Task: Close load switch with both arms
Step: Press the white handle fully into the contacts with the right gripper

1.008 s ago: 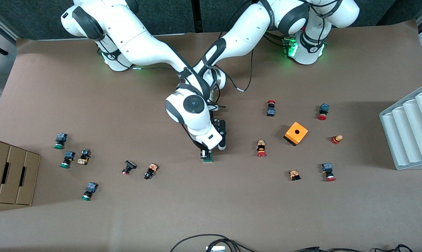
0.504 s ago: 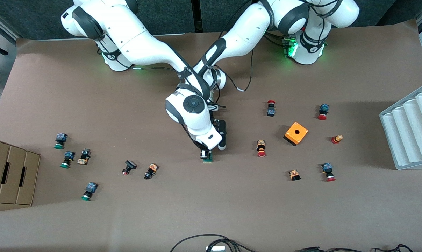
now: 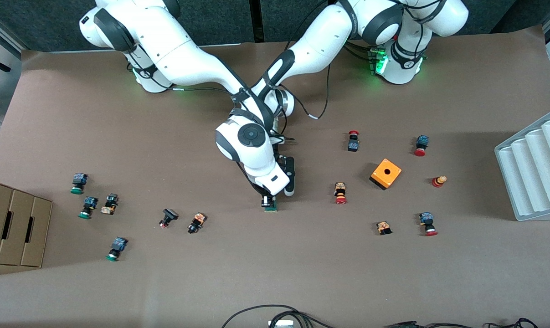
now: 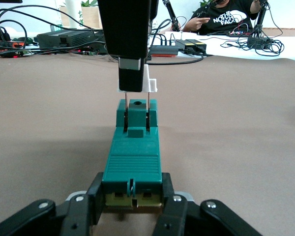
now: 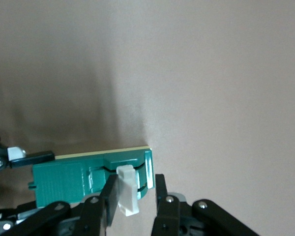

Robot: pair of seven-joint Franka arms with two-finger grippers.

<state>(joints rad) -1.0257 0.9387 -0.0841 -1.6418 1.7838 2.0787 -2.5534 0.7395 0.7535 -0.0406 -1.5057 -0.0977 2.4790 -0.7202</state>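
Both hands grip the narrow dark-green rectangular plastic load switch (image 4: 132, 162) on the brown paper-covered counter (image 3: 302, 264).

Toward the right arm's end from the orange plastic cube with a hole (image 3: 386, 173), the left hand (image 4: 132, 209) clamps the switch's body end; the right hand (image 5: 132, 196) pinches its white sliding piece (image 5: 127, 195).

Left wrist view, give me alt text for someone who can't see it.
A dark-green load switch lies lengthwise on the brown table, one end clamped in the left gripper. At its other end the right gripper comes down from above onto the white sliding piece. Cables and equipment line the table's edge.
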